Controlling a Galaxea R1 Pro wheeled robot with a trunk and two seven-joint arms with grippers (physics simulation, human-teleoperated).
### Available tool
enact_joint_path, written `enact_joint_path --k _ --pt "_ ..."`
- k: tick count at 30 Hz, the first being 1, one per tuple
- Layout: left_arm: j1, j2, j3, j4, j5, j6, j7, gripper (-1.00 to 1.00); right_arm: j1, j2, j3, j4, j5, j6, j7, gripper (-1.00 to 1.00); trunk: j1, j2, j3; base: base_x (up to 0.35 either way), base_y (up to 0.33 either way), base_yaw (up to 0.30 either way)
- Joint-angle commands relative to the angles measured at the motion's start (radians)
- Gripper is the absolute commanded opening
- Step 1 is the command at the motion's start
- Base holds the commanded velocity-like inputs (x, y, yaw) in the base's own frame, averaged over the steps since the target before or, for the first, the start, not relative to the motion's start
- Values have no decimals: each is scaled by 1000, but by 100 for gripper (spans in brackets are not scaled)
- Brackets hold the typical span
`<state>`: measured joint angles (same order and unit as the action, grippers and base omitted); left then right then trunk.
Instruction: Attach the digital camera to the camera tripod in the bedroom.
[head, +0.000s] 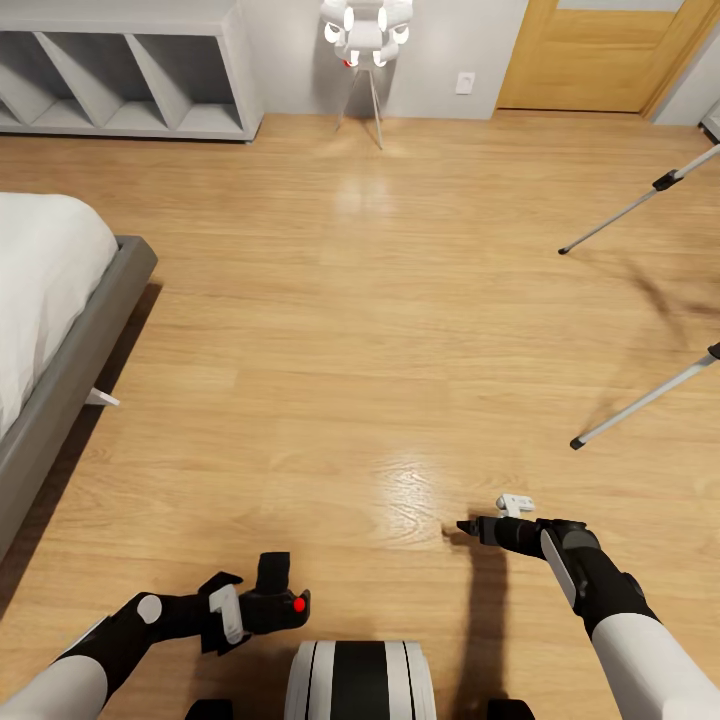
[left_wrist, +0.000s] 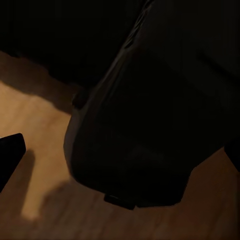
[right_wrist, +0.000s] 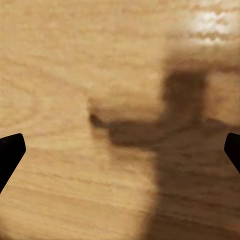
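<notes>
Light wood plank floor (head: 330, 330) between grey bed frame (head: 70, 370) left and silver tripod legs (head: 640, 400) right; left gripper (head: 285, 600) pinching black camera (head: 272, 590), right gripper (head: 470, 527) spread.

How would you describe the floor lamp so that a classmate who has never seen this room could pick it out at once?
Look along the pale back wall, between the grey cube shelves and the oak door. There the floor lamp stands on thin legs. Its cluster of white balls sets it apart from the camera tripod with silver legs at the right.
</notes>
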<state>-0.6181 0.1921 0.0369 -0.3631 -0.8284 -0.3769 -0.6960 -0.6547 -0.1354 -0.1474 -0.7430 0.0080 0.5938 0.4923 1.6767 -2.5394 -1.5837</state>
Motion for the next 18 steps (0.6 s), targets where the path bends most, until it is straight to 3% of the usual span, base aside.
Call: enact_joint_path --k 1,6,7,13,18 --pt "0 0 4 -1 -6 -4 -5 100 0 0 -3 -1 1 6 5 100 0 0 -1 0 0 0" --pt "0 -5 5 -3 -9 -4 -12 100 0 0 -3 -1 1 6 4 100 0 0 -1 0 0 0" --pt "0 -12 3 -4 -10 -6 -18 -100 0 0 -3 -1 1 6 5 100 0 0 -1 0 0 0" --pt "0 -24 -1 -11 -7 -2 -111 -100 0 0 -3 -1 1 6 5 100 0 0 -1 0 0 0" --pt "0 -30 3 -13 -4 -1 -130 -100 0 0 -3 -1 1 6 4 100 0 0 -1 0 0 0"
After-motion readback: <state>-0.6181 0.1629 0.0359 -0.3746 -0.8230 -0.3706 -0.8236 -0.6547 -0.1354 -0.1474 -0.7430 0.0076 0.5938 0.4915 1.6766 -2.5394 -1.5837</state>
